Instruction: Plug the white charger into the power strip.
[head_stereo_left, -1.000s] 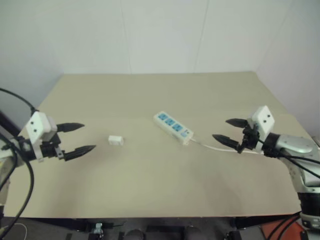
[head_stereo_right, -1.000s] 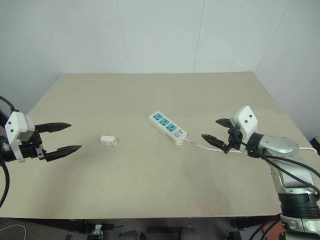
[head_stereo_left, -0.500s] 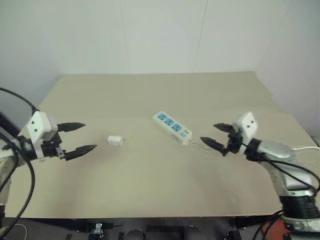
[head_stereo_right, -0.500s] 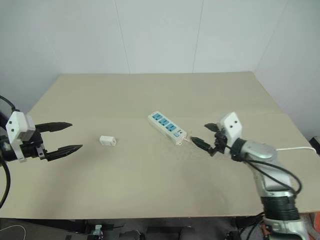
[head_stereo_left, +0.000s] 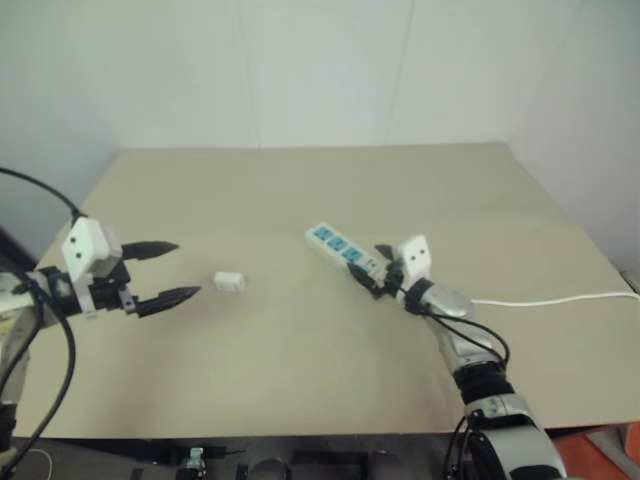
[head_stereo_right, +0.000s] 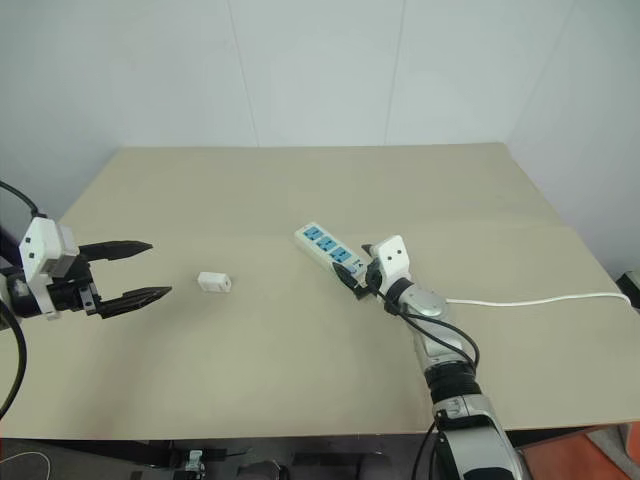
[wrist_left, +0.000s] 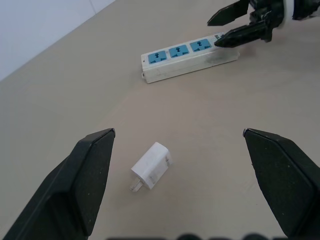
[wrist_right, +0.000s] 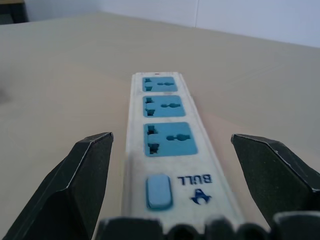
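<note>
Where the head cameras look down over the tan table, power strip lying diagonally near the middle, three blue socket faces up, thin white cord trailing off to the right edge. White charger flat on the table to its left, well apart from it — a small plain block. Left gripper hovering left of the charger, fingers spread wide, nothing between them. Right gripper at the strip's cord end, fingers parted either side of it. From the left wrist: charger between the spread fingers, prongs toward the camera. From the right wrist: strip running away between open fingers, switch nearest — contact impossible to tell.
</note>
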